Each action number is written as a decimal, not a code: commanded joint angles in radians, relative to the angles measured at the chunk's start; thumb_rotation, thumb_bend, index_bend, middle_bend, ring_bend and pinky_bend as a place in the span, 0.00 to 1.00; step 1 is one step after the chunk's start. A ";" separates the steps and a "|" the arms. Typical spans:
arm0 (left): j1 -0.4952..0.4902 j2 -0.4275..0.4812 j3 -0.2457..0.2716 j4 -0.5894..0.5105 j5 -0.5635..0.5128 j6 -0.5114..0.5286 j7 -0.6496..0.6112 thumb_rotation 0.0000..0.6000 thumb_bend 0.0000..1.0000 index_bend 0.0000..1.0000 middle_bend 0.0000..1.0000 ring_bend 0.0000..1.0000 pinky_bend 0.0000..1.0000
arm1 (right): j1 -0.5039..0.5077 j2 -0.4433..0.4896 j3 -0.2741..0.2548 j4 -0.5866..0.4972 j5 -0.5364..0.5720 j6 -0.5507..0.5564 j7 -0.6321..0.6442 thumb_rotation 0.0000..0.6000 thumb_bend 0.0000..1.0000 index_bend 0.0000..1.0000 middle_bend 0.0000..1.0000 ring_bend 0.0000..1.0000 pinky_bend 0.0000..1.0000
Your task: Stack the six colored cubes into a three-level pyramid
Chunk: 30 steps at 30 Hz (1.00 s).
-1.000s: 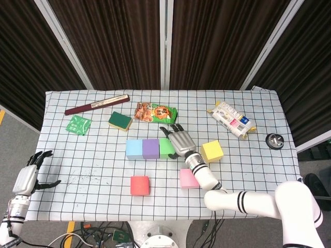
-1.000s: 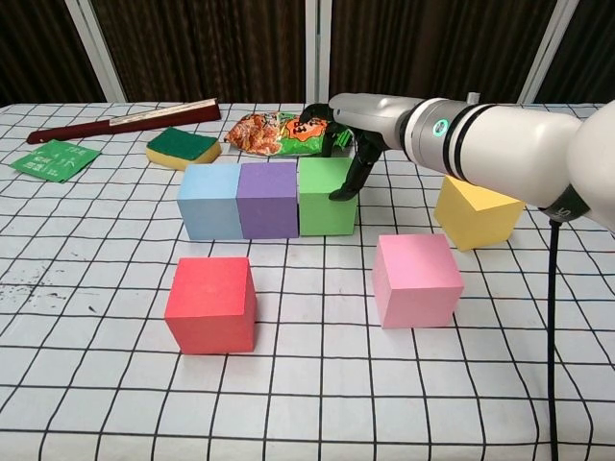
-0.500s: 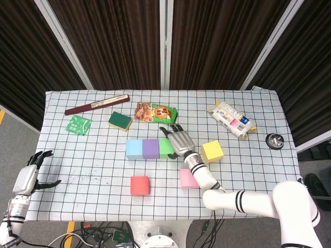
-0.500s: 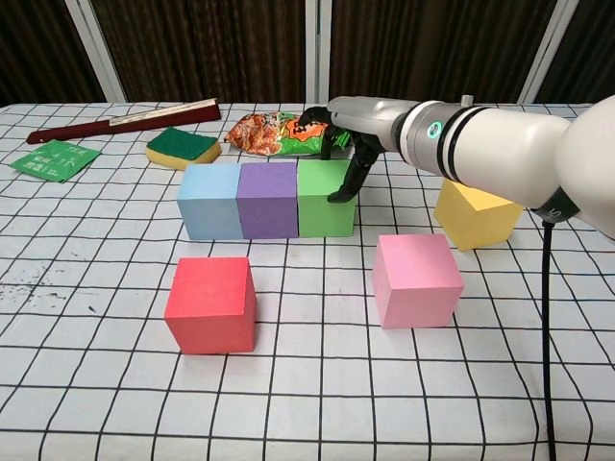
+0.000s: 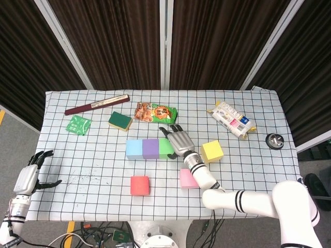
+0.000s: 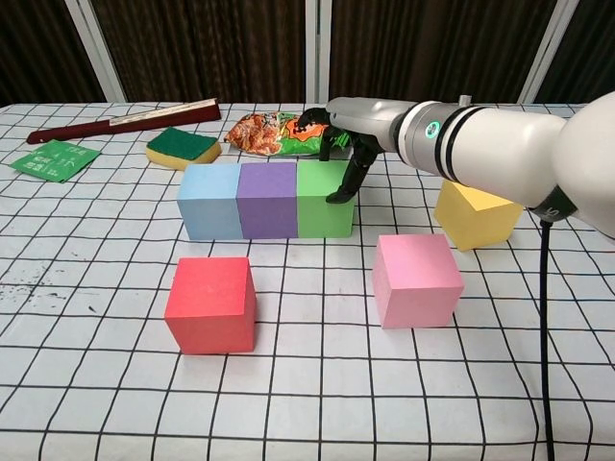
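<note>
Versus the frame half a second back, almost nothing has moved: the right hand has stayed at the green cube, cubes unchanged. Left to right: at the lower left of the head view the left hand hangs off the edge of the surface, fingers apart, holding nothing. At frame centre stands a touching row of blue cube, purple cube and green cube. The right hand's fingers curve down against the green cube's right side and top edge; whether it grips or only touches, I cannot tell. In the lower part of the chest view the red cube sits left and the pink cube right, both apart from the row; the yellow cube lies further right, partly behind the right arm. Along the upper part: a dark stick, green packet, sponge, snack bag, white wrapped pack, and a small round object at far right.
</note>
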 commanded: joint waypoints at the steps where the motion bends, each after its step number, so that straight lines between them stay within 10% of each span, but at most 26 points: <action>1: 0.000 0.000 0.000 0.001 0.000 0.000 -0.001 1.00 0.00 0.13 0.16 0.04 0.06 | 0.001 -0.001 0.000 0.001 0.001 -0.001 0.000 1.00 0.20 0.00 0.34 0.00 0.00; 30: 0.002 0.001 0.000 0.001 0.001 0.006 -0.002 1.00 0.00 0.13 0.16 0.04 0.06 | -0.020 0.049 0.007 -0.064 -0.043 -0.009 0.046 1.00 0.11 0.00 0.10 0.00 0.00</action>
